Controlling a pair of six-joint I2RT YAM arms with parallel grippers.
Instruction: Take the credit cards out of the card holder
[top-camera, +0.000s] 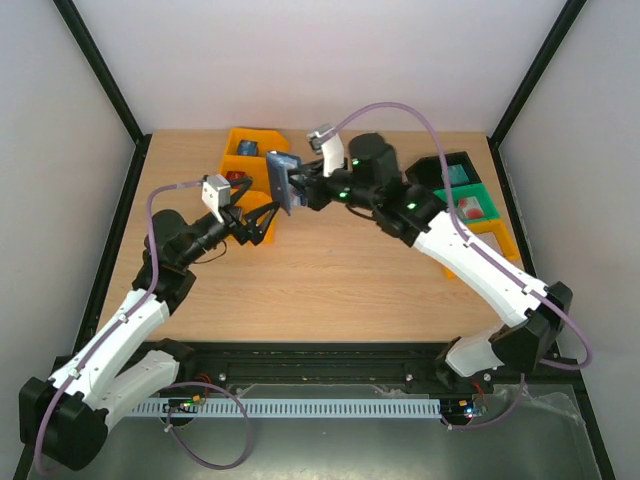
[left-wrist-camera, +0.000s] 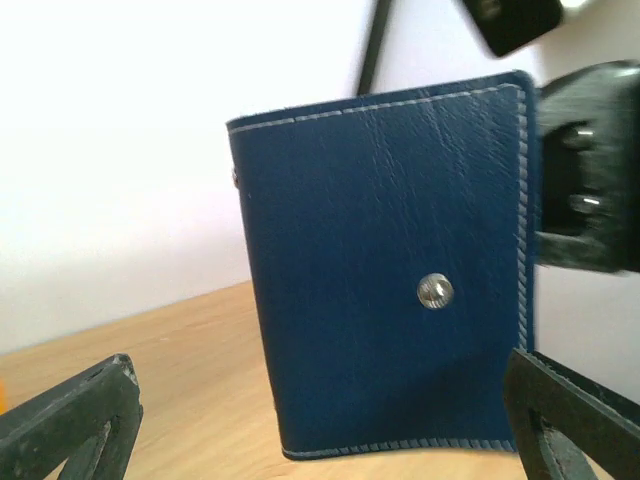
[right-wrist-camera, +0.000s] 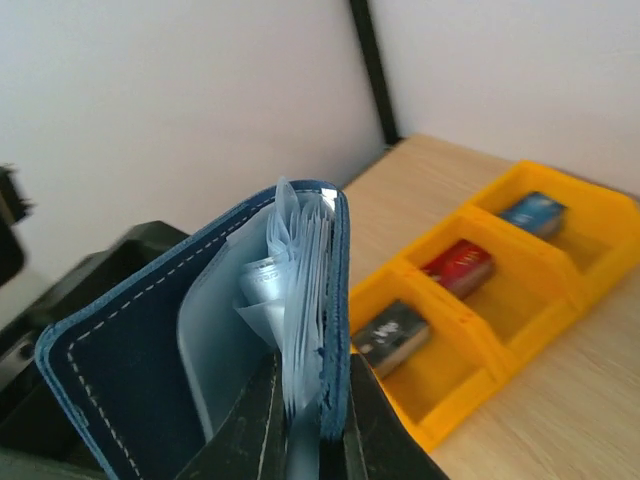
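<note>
The navy card holder hangs upright above the table, and my right gripper is shut on it. In the right wrist view the card holder stands open with clear sleeves fanned out; my right gripper pinches one cover and the sleeves. A dark small box, a red one and a blue one lie in the yellow bin. My left gripper is open just in front of the holder. In the left wrist view the card holder shows its snap stud between my wide-apart fingers.
The yellow three-compartment bin sits at the back left of centre. Black, green and yellow bins line the right side. The black body of the right gripper is close on the right in the left wrist view.
</note>
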